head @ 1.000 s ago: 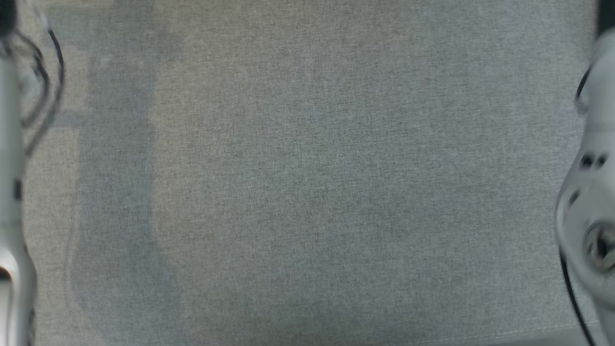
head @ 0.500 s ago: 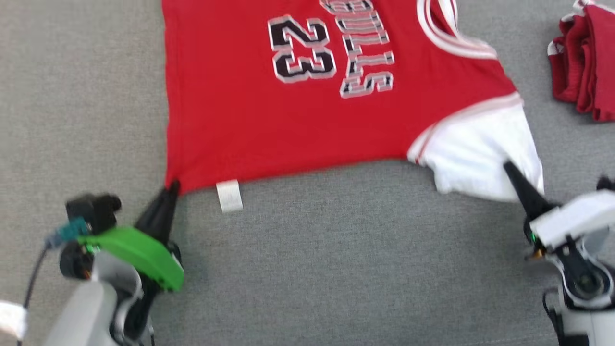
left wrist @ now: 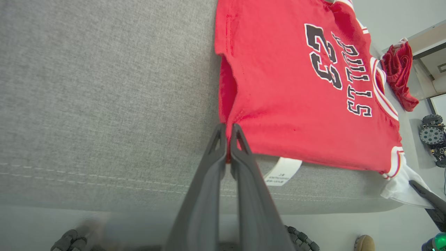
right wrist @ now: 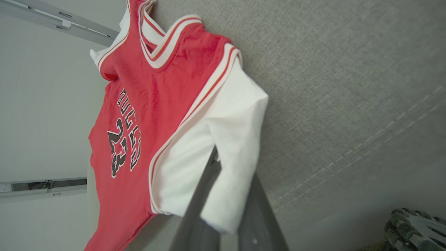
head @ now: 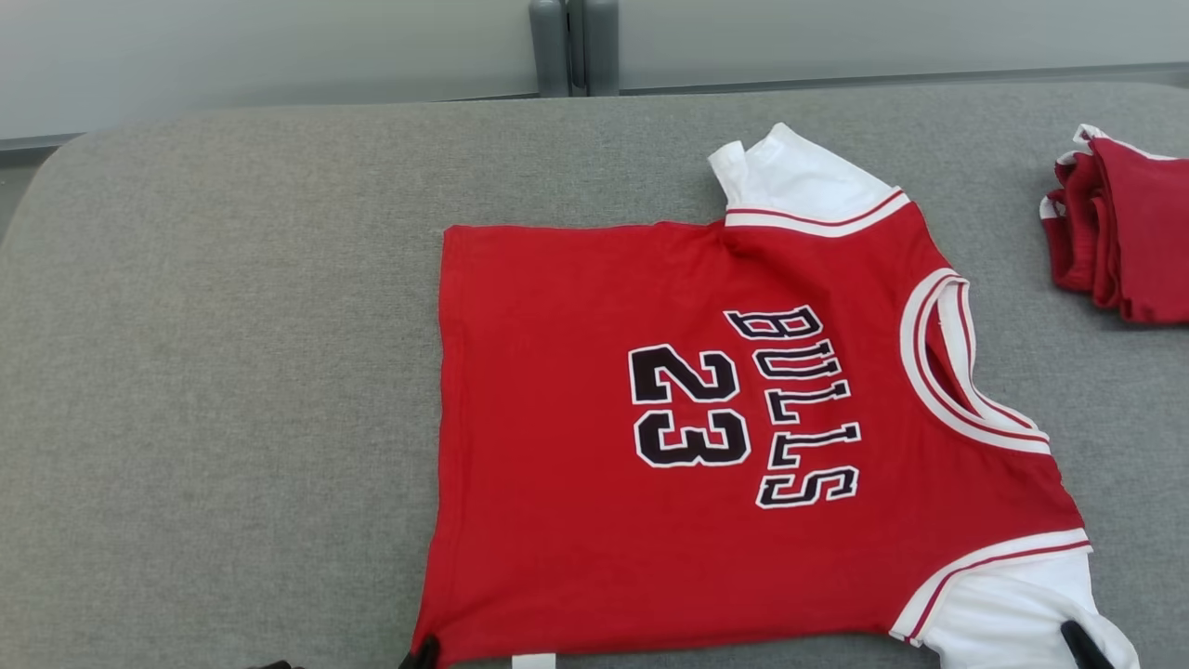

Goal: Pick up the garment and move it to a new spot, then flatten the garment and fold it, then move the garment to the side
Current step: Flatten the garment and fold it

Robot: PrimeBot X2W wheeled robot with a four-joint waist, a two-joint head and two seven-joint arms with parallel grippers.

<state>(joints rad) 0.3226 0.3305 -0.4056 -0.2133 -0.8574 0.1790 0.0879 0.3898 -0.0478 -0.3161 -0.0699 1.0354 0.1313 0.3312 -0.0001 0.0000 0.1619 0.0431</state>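
Note:
The garment (head: pixel 706 437) is a red jersey with white sleeves and "BULLS 23" on it, lying spread flat on the grey table (head: pixel 223 372), collar to the right. My left gripper (left wrist: pixel 227 129) is shut on the near left hem corner; its dark tip (head: pixel 425 649) shows at the bottom edge of the head view. My right gripper (right wrist: pixel 218 158) is shut on the near white sleeve (right wrist: pixel 223 139), which drapes over its fingers. Its tip (head: pixel 1077 639) pokes out beside that sleeve (head: pixel 1003 623). A white label (left wrist: pixel 283 171) hangs from the hem near the left fingers.
A pile of folded red garments (head: pixel 1124 232) lies at the table's right edge. A pale wall with a grey post (head: pixel 574 46) runs behind the table. The table's front edge (left wrist: pixel 104 195) is just under my left gripper. Wide bare cloth lies left of the jersey.
The head camera has tilted up, from bare table cloth, past the jersey's near edge, to the whole jersey and the back wall. Both grippers have kept their grips.

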